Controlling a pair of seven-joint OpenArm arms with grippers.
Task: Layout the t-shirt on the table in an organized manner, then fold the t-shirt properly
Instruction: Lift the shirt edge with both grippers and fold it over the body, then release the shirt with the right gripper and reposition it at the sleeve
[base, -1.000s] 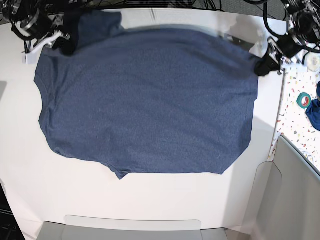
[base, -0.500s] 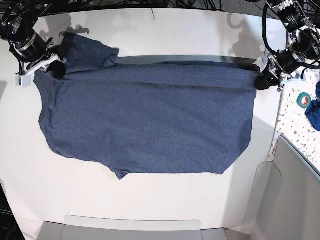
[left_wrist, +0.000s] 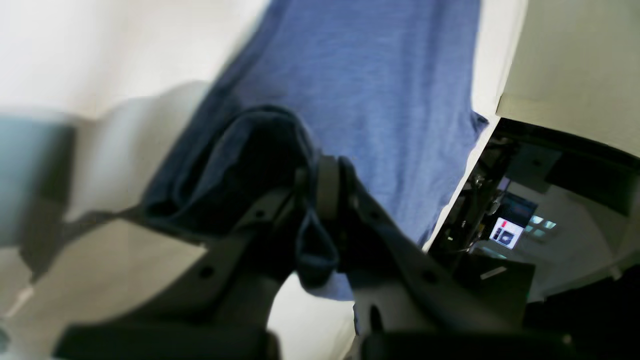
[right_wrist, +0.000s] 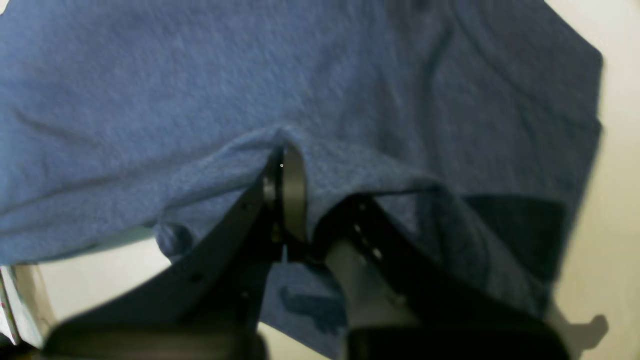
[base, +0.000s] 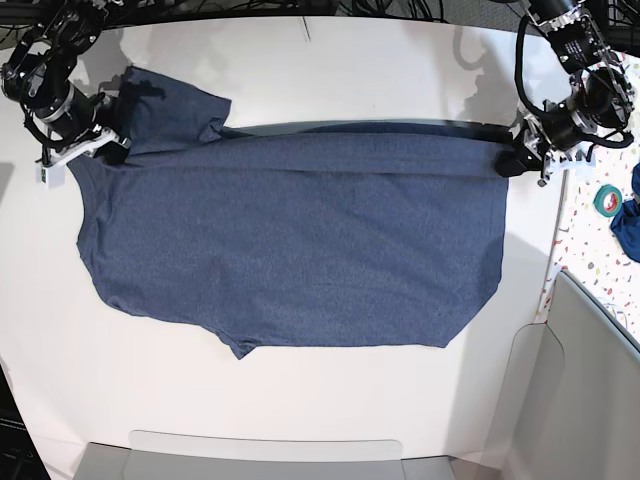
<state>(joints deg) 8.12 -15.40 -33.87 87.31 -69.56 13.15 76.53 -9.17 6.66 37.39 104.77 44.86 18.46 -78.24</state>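
1. Change since the earlier frames: the far edge of the t-shirt (base: 290, 250) has been drawn nearer, so a folded band now runs along the top between the two grippers. More bare table (base: 350, 70) shows beyond it. Both arms have come in towards the cloth.

2. Left gripper (base: 512, 160), on the right of the base view: jaws pressed together, pinching a bunched corner of the shirt. The wrist view confirms cloth (left_wrist: 350, 100) trapped between the fingers (left_wrist: 327, 190).

3. Right gripper (base: 108, 152), on the left of the base view: jaws likewise clamped on a pleat of fabric (right_wrist: 150, 100), close to the sleeve (base: 170, 105), which lies turned out above the fold.

4. Position of the shirt: spread plain side up across the middle of the table, lower hem towards the right edge, a small point of cloth sticking out at the bottom.

5. Handling judgement: light, limp and non-fragile. It will sag between the holds and drag on the surface, so corners and hems are the sound places to grip. An uneven pull would likely skew the fold.

6. Edges and room: the left gripper works close to the table's right edge, next to the speckled surface (base: 590, 250). Ample open table lies in front and behind.
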